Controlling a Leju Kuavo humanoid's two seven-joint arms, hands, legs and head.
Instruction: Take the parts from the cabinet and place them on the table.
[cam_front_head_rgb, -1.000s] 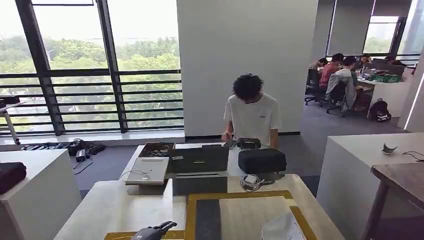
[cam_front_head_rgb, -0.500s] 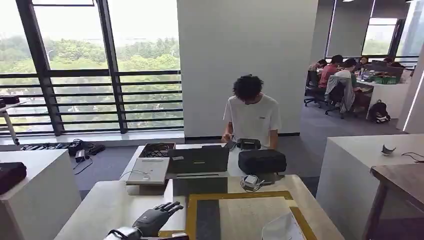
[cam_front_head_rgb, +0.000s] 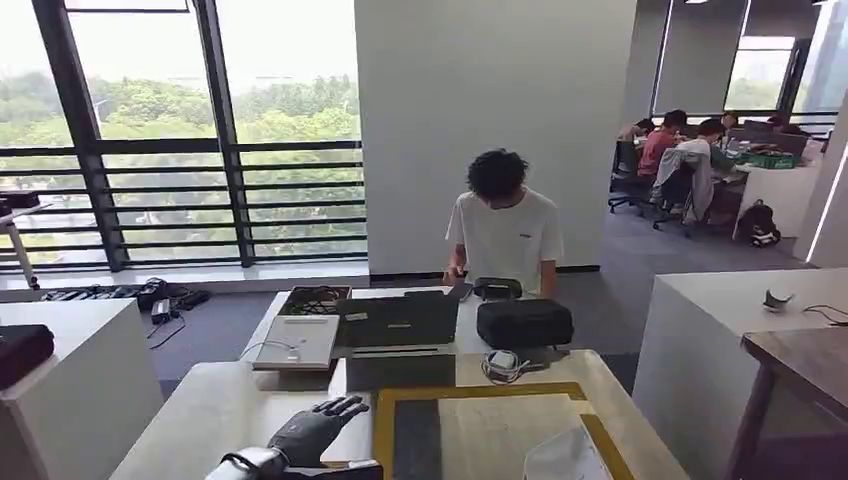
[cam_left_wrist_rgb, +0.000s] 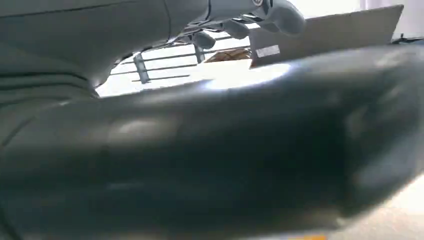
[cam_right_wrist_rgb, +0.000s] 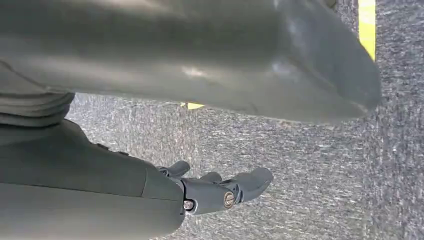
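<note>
Left hand: the left hand (cam_front_head_rgb: 312, 432) is raised over the near edge of the table (cam_front_head_rgb: 220, 410), fingers spread and holding nothing; it lies just beside the yellow-bordered mat (cam_front_head_rgb: 480, 425), on its window side.
Right hand: the right hand (cam_right_wrist_rgb: 220, 192) hangs over grey carpet (cam_right_wrist_rgb: 300, 165), fingers loosely apart, nothing in them.
Parts: no part can be made out in either hand; a pale, translucent thing (cam_front_head_rgb: 565, 455) lies on the mat's near corner, too unclear to name.
Cabinet: cannot be told from these views.
Progress: judged early or between trips; with both hands free, fetching and placing remain to do.
Beyond the mat: a laptop (cam_front_head_rgb: 398, 320), a black case (cam_front_head_rgb: 523, 322) and a white charger (cam_front_head_rgb: 500, 362) lie on the far side.
Person: a person (cam_front_head_rgb: 503, 225) in a white shirt sits behind the laptop.
</note>
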